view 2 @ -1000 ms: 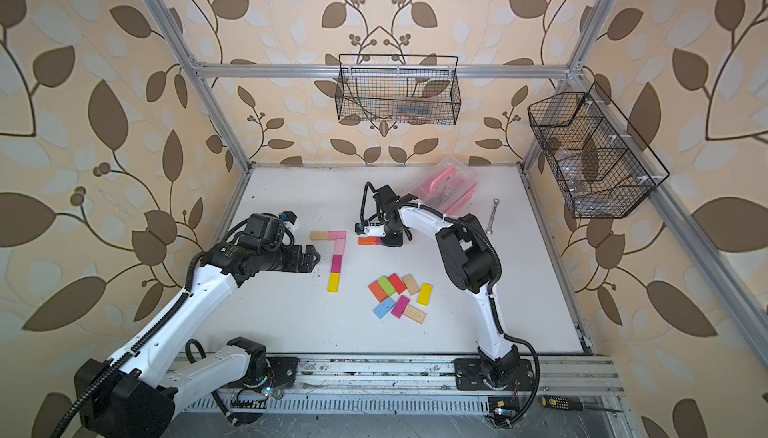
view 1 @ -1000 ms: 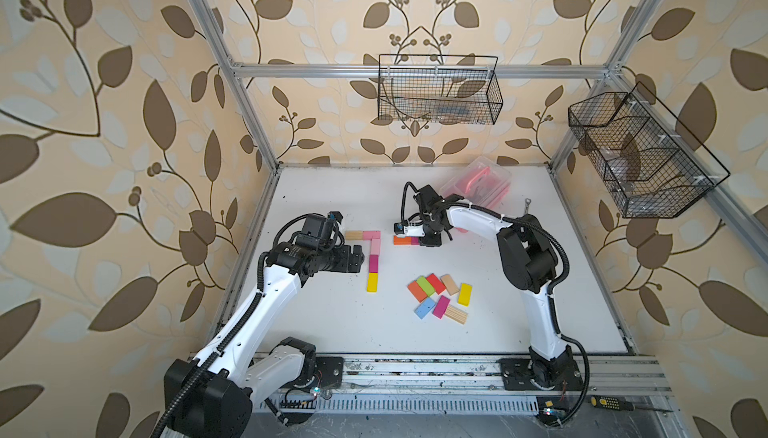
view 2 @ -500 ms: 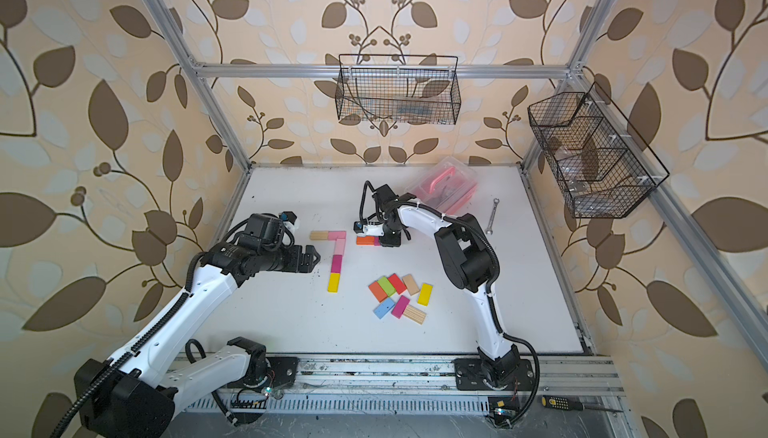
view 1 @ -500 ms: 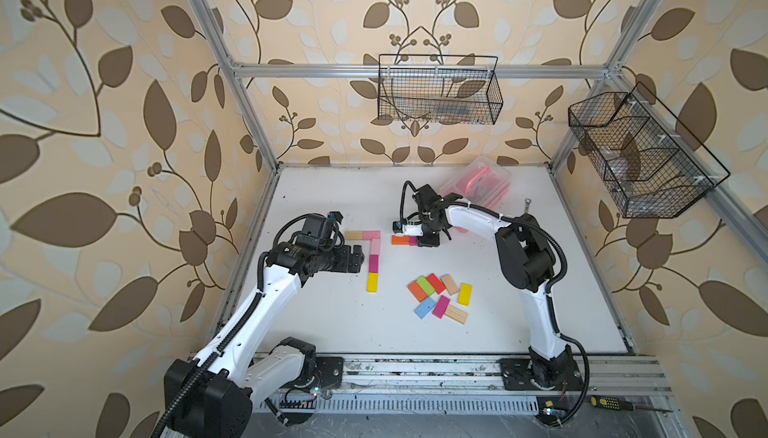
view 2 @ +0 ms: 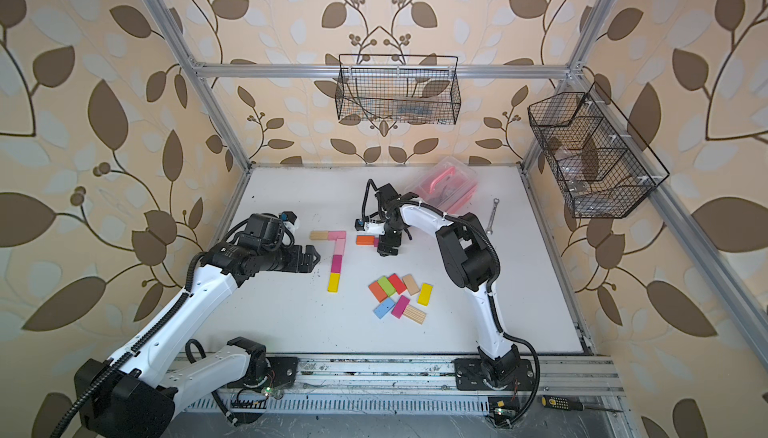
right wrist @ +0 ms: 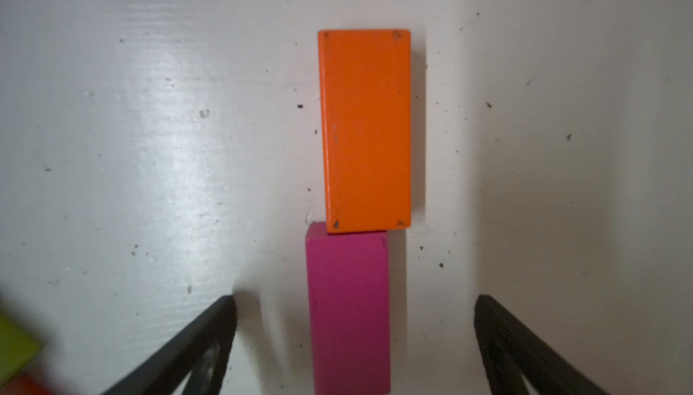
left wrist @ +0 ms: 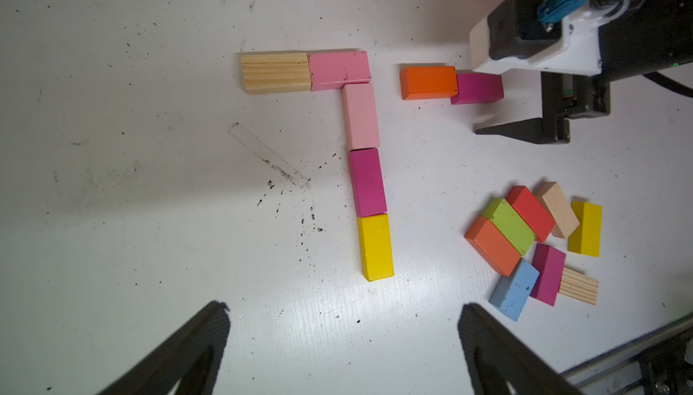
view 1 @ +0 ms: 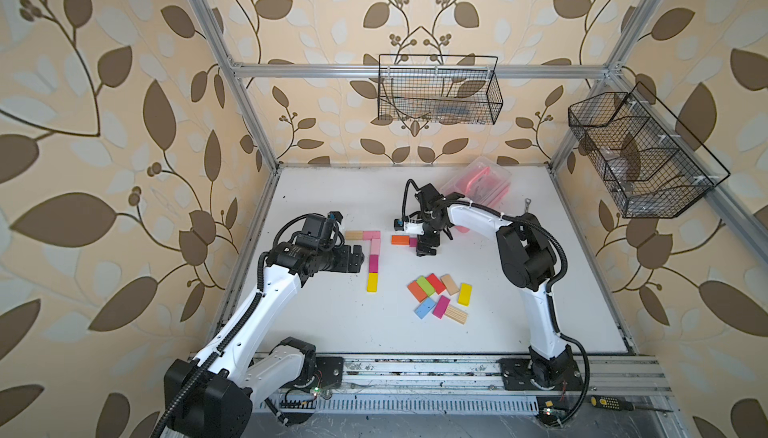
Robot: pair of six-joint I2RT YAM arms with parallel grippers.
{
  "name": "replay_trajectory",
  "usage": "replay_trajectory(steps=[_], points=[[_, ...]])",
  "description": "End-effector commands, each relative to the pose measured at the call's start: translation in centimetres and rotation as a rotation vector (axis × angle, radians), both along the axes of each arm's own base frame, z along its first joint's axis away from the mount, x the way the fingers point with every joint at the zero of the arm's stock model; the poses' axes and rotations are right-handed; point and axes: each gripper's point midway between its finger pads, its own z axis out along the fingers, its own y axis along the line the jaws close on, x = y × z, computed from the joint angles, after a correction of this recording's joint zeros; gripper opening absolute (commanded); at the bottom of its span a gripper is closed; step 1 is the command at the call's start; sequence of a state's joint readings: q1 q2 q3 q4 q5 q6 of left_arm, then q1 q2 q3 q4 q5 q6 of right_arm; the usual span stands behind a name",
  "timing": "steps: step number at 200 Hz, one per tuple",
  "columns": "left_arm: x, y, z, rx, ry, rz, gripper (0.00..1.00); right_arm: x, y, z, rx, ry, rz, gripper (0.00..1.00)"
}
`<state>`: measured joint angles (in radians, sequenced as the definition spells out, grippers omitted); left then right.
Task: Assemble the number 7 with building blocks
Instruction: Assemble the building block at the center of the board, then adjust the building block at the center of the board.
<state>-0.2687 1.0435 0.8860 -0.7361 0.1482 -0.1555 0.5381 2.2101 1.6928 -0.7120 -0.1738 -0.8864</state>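
While the right gripper (right wrist: 354, 299) sits low over the table (view 1: 332, 323) with its jaws spread wide, it's got hold of nothing. The magenta block (right wrist: 348, 310) lies flat between the fingers (right wrist: 213, 318) with clear space on both sides, so neither one touches it. That block butts end to end against an orange block (right wrist: 365, 130), a bit offset sideways, and the two make a short bar. The left gripper (left wrist: 343, 306) is wide open and empty too, hanging just beside the stem of a finished number 7 (left wrist: 360, 115). It has plain wood and pink across the top, then light pink, magenta and yellow going down. Eight loose building blocks (left wrist: 510, 224) lie clumped in front of the bar, touched by neither gripper.
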Motion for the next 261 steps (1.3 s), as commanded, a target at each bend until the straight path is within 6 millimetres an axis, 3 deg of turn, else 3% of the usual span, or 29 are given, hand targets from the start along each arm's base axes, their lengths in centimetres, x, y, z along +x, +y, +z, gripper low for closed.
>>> replay_trajectory(steps=[1,22,37,79,104,140,168,192,219,235,261], points=[[0.3,-0.2,1.1,-0.005,-0.035,-0.016,0.98,-1.4,-0.7,0.3,0.007,0.036,0.006,1.0],[0.3,-0.2,1.2,-0.005,-0.037,-0.017,0.98,-0.7,-0.6,3.6,0.069,-0.031,-0.008,1.0],[0.4,-0.2,1.2,-0.005,-0.039,-0.016,0.98,-0.2,-0.4,7.0,0.125,-0.108,-0.017,1.0],[0.3,-0.1,1.5,-0.004,-0.051,-0.014,0.98,0.4,-0.6,20.2,0.389,-0.383,-0.163,1.0],[0.3,0.0,1.7,-0.005,-0.062,-0.011,0.99,-0.9,-1.7,26.9,0.633,-0.403,-0.308,1.0],[0.2,-0.1,1.9,-0.01,-0.068,-0.014,0.98,-4.2,-4.4,32.6,1.015,-0.279,-0.448,1.0],[0.2,-0.3,2.0,-0.019,-0.072,-0.019,0.98,-6.2,-6.9,33.6,1.263,-0.119,-0.61,1.0],[0.2,-0.5,2.1,-0.029,-0.074,-0.03,0.98,-8.4,-7.4,32.8,1.317,0.058,-0.69,1.0],[0.0,-1.3,2.4,-0.065,-0.078,-0.069,0.98,-10.5,-7.2,28.8,1.165,0.201,-0.776,1.0],[-0.1,-2.2,2.5,-0.103,-0.078,-0.105,0.98,-11.5,-7.4,25.8,1.037,0.202,-0.837,1.0],[-0.4,-3.5,2.5,-0.171,-0.065,-0.147,0.98,-12.2,-8.7,18.8,0.783,0.2,-1.052,0.97]])
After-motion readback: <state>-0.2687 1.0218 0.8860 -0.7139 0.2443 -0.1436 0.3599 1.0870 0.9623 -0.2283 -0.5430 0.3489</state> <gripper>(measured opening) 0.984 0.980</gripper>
